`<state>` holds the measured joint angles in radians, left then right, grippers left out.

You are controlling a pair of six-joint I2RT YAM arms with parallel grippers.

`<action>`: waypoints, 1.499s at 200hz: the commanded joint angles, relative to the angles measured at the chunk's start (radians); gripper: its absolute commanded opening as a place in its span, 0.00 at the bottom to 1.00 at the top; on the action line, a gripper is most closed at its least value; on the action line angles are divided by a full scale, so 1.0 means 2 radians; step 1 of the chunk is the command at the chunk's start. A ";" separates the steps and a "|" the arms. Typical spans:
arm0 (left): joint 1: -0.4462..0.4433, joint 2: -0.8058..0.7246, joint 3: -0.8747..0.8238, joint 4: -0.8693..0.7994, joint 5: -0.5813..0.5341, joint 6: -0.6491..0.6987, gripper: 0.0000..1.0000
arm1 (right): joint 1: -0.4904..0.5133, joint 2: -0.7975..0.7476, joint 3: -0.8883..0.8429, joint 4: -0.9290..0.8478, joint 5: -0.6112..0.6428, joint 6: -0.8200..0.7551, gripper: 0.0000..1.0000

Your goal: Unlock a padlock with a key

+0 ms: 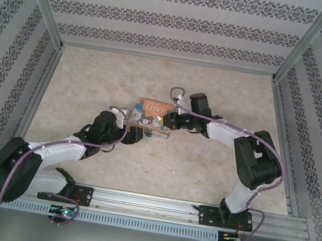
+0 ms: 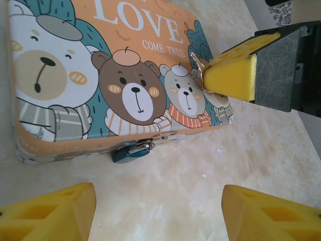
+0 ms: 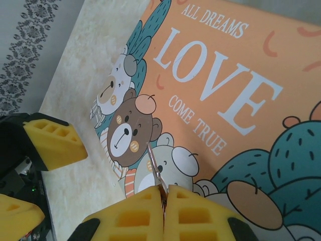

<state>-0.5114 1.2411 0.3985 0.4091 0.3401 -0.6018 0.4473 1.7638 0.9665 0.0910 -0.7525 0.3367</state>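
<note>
A closed orange "LOVE" tin (image 2: 150, 50) printed with cartoon bears lies on a pale marbled table (image 2: 210, 160); its contents are hidden. A tiny blue padlock (image 2: 131, 150) hangs at the tin's front edge. The left gripper (image 2: 158, 208) faces the padlock, fingers apart and empty. The right gripper (image 3: 164, 198) is clamped on a thin silvery key (image 3: 154, 168) above the lid.

Bright, even, diffuse light, pale desk (image 1: 202, 171) slightly washed out in the overhead view, soft faint shadow under the tin (image 2: 125, 65) at its near edge, small glint on the padlock (image 2: 128, 152) shackle, closest yellow jaws blurred at wrist-view edges.
</note>
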 commanded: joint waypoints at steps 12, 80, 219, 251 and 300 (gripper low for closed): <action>-0.006 0.024 -0.003 0.042 0.010 0.013 0.66 | 0.009 0.035 0.003 -0.011 0.000 -0.007 0.00; -0.011 0.094 0.010 0.072 0.014 0.013 0.63 | 0.016 0.034 0.001 -0.017 0.011 -0.003 0.00; -0.037 0.222 0.034 0.189 -0.047 -0.015 0.57 | 0.017 0.029 0.003 -0.027 0.027 -0.006 0.00; -0.044 0.242 0.050 0.194 -0.043 -0.027 0.52 | 0.017 0.028 0.004 -0.029 0.030 -0.007 0.00; -0.056 0.260 0.062 0.202 -0.055 -0.044 0.47 | 0.016 0.028 0.003 -0.030 0.031 -0.007 0.00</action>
<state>-0.5861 1.7210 0.4946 0.7700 0.2222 -0.6506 0.4675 1.7939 0.9886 0.1249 -0.7441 0.3363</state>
